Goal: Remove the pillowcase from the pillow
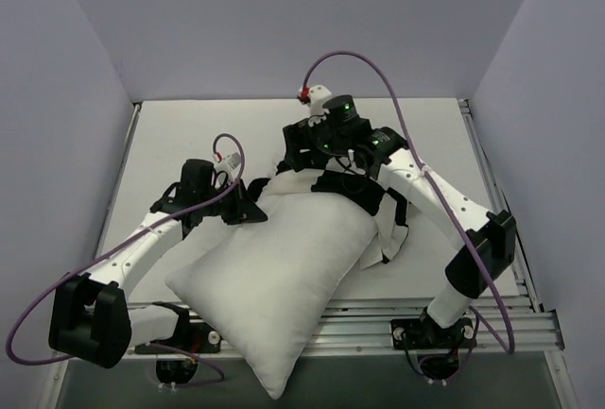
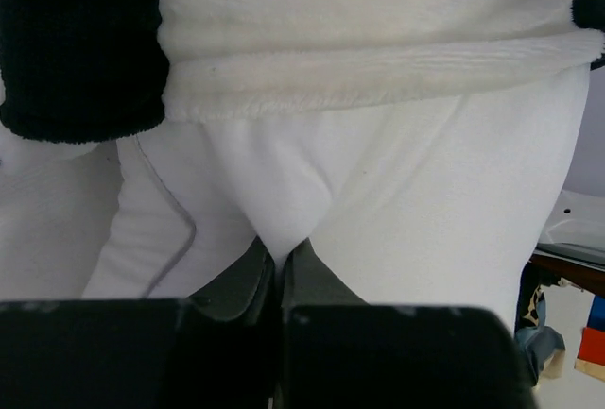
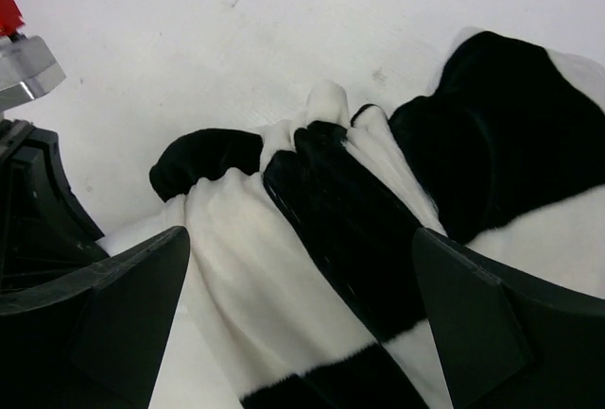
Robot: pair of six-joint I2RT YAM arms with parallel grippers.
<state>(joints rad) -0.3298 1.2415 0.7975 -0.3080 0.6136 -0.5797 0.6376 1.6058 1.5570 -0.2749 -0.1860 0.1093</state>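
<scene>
Risking a slipped pinch, with the pillow (image 1: 274,286) mostly bare on the bench (image 1: 189,144).
Top view: pillowcase (image 1: 386,237) bunched at the pillow's far end. Left wrist: left hand (image 2: 281,260) clenched on a thin fold of pillow fabric, cover hem just beyond; it may slide out. Right wrist: right hand (image 3: 301,239) released, folds between its fingers; closing could snag the pillow too.

The pillow (image 1: 274,277) lies diagonally on the surface (image 1: 189,144), its near corner past the front edge. The pillowcase (image 1: 383,234) is bunched around its far right end. The left gripper (image 1: 248,209) meets the pillow's far left edge; the right gripper (image 1: 301,152) is over the pillowcase's far end.
</scene>
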